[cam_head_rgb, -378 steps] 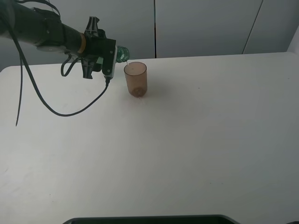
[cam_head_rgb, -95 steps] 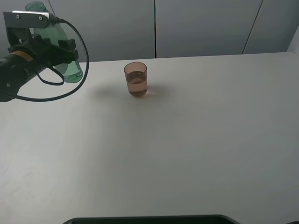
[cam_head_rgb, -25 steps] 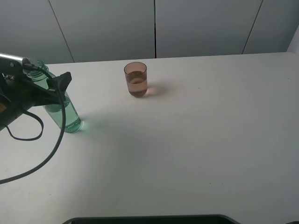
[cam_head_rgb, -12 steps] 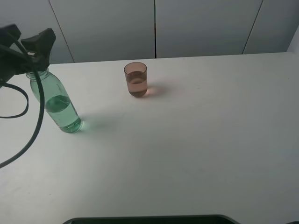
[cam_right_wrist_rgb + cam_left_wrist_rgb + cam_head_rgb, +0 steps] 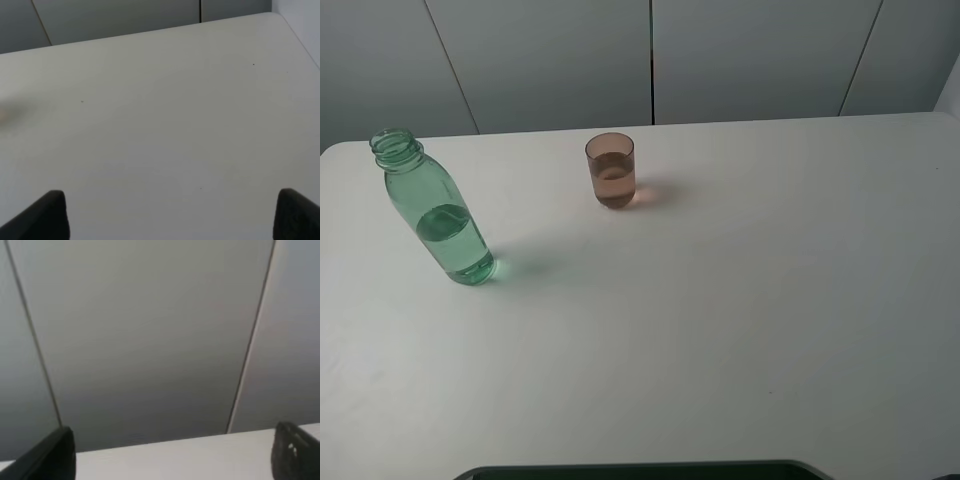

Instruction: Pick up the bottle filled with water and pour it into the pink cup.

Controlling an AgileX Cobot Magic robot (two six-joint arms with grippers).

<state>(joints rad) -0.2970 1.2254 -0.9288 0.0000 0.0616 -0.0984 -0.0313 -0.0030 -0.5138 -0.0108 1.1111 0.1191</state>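
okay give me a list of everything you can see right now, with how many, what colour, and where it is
bottle: one, clear green, uncapped, partly filled, standing upright at the table's left side.
pink cup: one, translucent brownish-pink, holding liquid, upright toward the table's far edge, apart from the bottle.
table: one, white, under both.
wall panels: grey, behind the table.
left gripper: one, black fingers spread wide, nothing between them, facing the wall; absent from the high view.
right gripper: one, black fingers spread wide over bare table, holding nothing.

In front of me lies a white table (image 5: 740, 300); behind its far edge stands a grey panelled wall (image 5: 750, 55) with dark seams.
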